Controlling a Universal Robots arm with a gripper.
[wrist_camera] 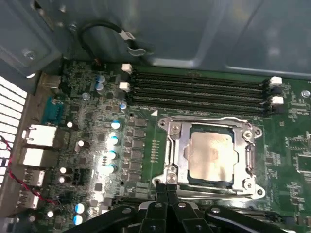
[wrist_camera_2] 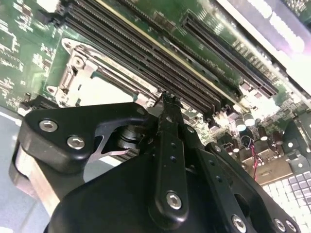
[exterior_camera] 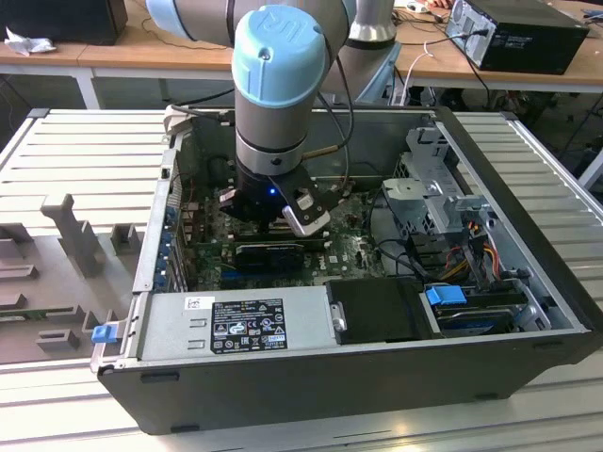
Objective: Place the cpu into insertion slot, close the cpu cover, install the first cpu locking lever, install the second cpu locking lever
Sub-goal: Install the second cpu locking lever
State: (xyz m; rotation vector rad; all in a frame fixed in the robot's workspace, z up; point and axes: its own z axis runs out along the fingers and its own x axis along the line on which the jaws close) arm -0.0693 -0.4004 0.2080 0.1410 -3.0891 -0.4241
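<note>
The cpu (wrist_camera: 210, 155), a pale square chip, lies flat in the insertion slot (wrist_camera: 252, 160) on the green board. The cpu cover (wrist_camera: 176, 145), a silvery frame with a cut-out centre, lies down around it. My gripper (wrist_camera: 167, 187) is shut, its black fingertips pressed together at the socket's corner, with nothing visible between them. A thin metal bar (wrist_camera: 218, 193) runs along the socket edge nearest the fingers. In the second wrist view the gripper (wrist_camera_2: 167, 102) points at the socket rim (wrist_camera_2: 73, 63) beside the cpu (wrist_camera_2: 114, 92). In the exterior view the gripper (exterior_camera: 273, 212) hangs low inside the computer case (exterior_camera: 528, 188).
Long black memory slots (wrist_camera: 194, 90) run right beside the socket. A black graphics card (exterior_camera: 268, 254), a power supply (exterior_camera: 236, 325) and a drive cage (exterior_camera: 433, 188) crowd the case. Capacitors (wrist_camera: 112, 141) and rear ports (wrist_camera: 36, 136) line the board's other side.
</note>
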